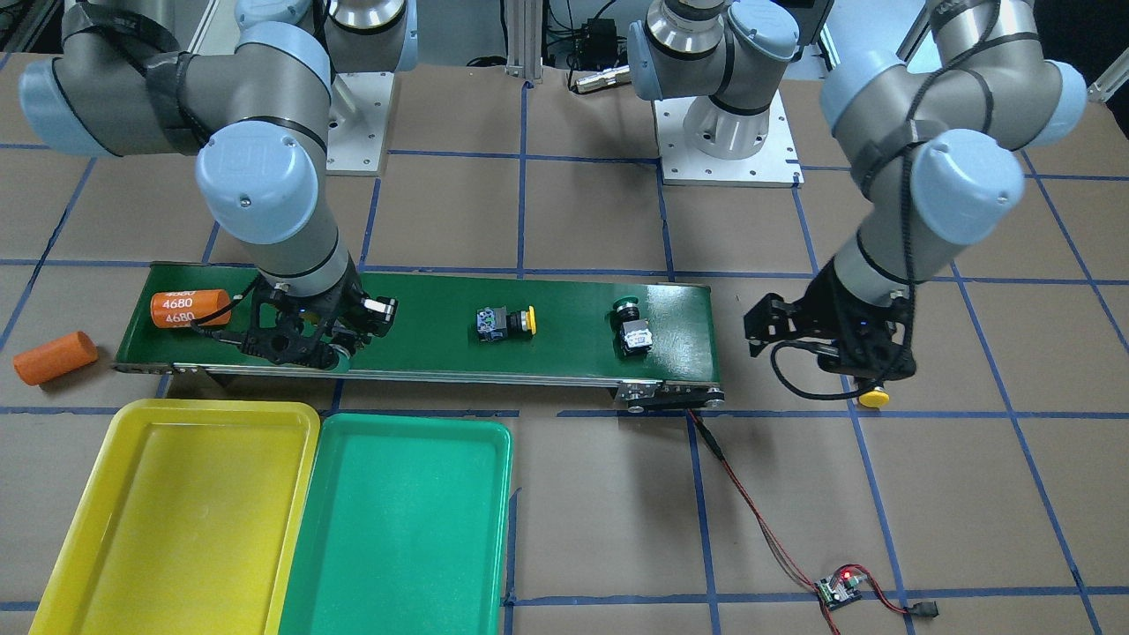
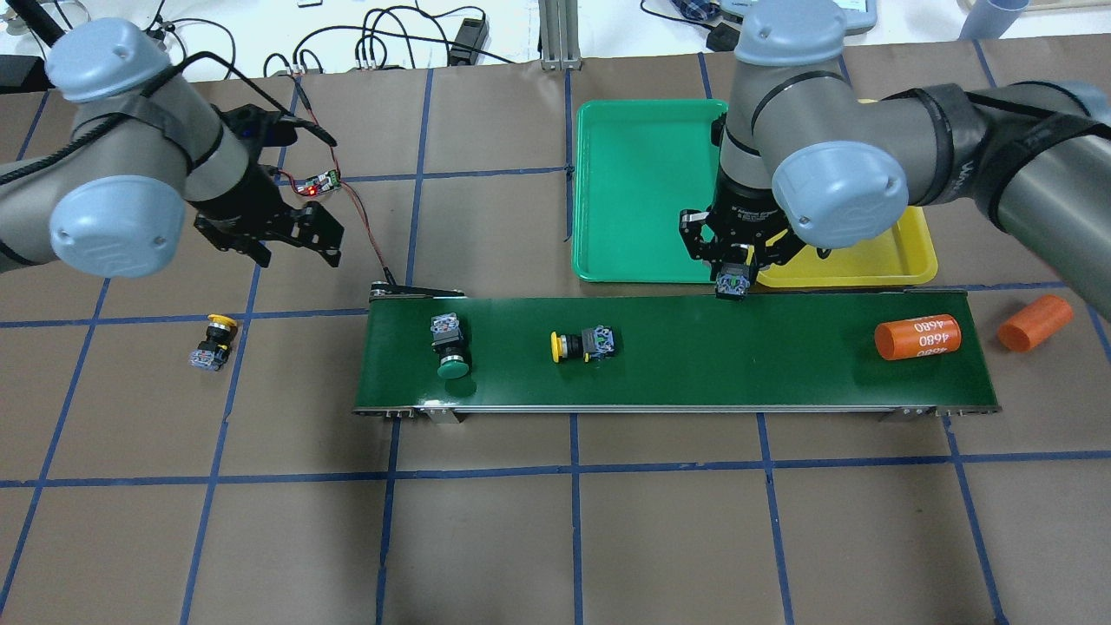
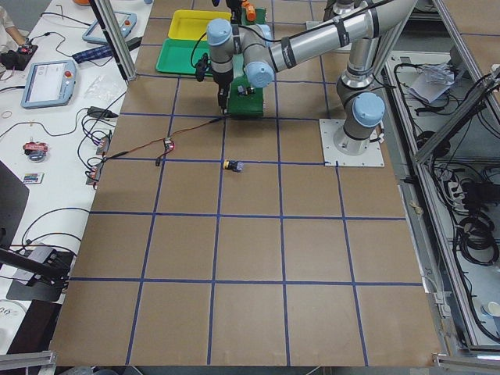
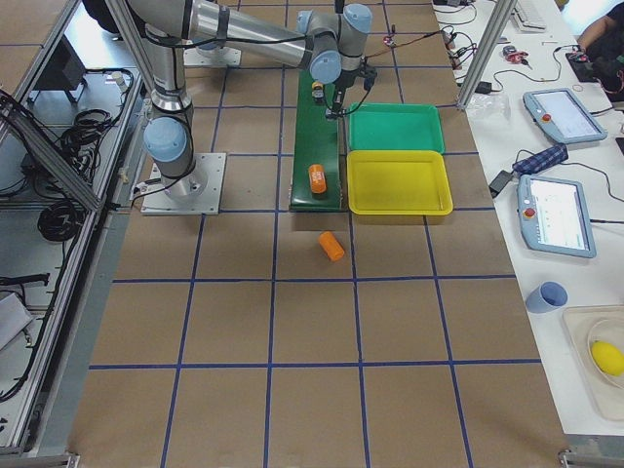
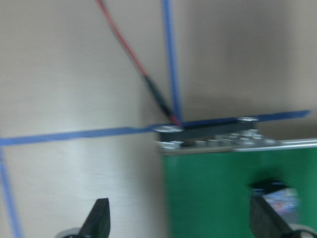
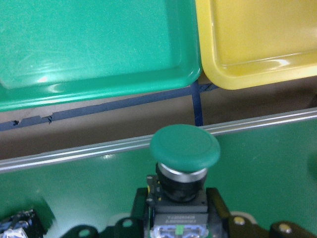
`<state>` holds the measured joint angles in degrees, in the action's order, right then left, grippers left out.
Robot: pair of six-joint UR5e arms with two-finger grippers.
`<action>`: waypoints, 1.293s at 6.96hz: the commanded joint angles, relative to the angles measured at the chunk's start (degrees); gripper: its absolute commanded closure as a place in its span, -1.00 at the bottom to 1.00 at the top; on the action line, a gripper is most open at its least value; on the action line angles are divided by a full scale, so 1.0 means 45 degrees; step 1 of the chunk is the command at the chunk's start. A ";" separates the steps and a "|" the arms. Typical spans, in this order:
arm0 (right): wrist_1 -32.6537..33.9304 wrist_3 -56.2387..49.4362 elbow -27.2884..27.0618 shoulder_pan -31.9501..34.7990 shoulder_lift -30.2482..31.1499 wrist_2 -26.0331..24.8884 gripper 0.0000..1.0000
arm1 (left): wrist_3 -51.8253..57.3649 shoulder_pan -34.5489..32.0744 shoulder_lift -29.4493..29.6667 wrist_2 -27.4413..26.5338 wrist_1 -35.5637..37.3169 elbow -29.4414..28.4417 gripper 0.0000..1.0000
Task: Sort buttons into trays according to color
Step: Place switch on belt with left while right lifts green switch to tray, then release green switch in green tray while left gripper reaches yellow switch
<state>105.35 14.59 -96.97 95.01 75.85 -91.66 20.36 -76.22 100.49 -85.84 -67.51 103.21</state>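
Two buttons (image 2: 451,345) on belt (image 2: 781,365); trays (image 2: 642,191) adjoining beyond.

table (image 2: 608,538) | conveyor (image 2: 781,365) | green tray (image 2: 642,191) | yellow tray (image 2: 903,252) | orange cylinder (image 2: 1035,323) | yellow-capped button (image 2: 213,343) | circuit board (image 2: 317,183)

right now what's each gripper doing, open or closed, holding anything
left gripper: open, holding nothing.
right gripper: closed on a green button.

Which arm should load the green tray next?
Right: the right pincer is shut on a green button at the belt edge beside the green tray; the left pincer is open, empty, beyond the belt's other end.
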 commanded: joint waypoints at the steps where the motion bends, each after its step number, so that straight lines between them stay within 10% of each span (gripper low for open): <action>1: 0.1598 -0.0643 0.1135 -0.0195 -0.1708 0.0037 1.00 | 0.2946 0.1544 0.0830 -0.0085 0.1206 0.0128 -1.00; 5: 0.3657 -0.1698 0.1275 -0.0195 -0.3570 0.0116 0.75 | 0.4457 0.2677 0.1945 -0.0688 0.3764 0.1514 -1.00; 6: 0.3853 -0.1698 0.1275 -0.0214 -0.3845 0.0058 0.46 | 0.4556 0.3047 0.2004 -0.0672 0.4332 0.2194 -1.00; 7: 0.3874 -0.1698 0.1294 -0.0311 -0.3867 0.0038 -0.78 | 0.4557 0.3225 0.2121 -0.0652 0.5517 0.2781 -1.00; 9: 0.3933 -0.1679 0.1295 -0.0526 -0.3634 0.0037 -1.00 | 0.4518 0.3227 0.2317 -0.0730 0.6444 0.3177 -0.66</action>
<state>122.90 6.97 -91.16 93.28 59.01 -91.59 40.78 -61.86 110.41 -88.89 -41.08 116.46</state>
